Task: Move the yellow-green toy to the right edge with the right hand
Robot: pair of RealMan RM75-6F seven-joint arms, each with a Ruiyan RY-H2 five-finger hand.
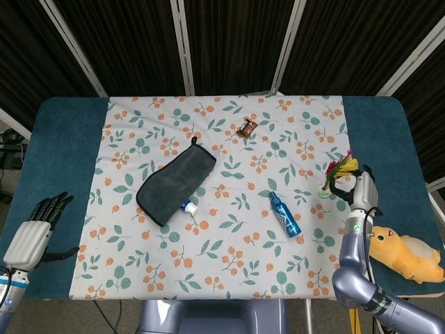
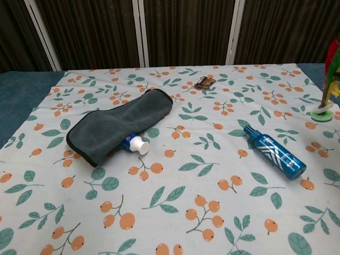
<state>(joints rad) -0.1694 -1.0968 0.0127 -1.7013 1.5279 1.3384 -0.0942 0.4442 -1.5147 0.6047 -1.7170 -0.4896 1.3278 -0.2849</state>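
Observation:
The yellow-green toy (image 1: pixel 338 174) is a feathered shuttlecock on a round green base, standing upright near the right border of the patterned cloth (image 1: pixel 222 278). The chest view shows the toy (image 2: pixel 324 109) at the far right, with no fingers around it. My right hand (image 1: pixel 361 189) is just to the toy's right, fingers partly curled beside the feathers and holding nothing. It is outside the chest view. My left hand (image 1: pixel 35 233) hovers at the near left above the blue table (image 1: pixel 62 153), fingers spread and empty.
A blue spray bottle (image 1: pixel 285 214) lies left of the toy. A dark towel (image 1: pixel 174 182) partly covers a small white-capped tube (image 1: pixel 189 207). A snack packet (image 1: pixel 247 127) is at the back. A yellow plush (image 1: pixel 407 256) lies on the near right edge.

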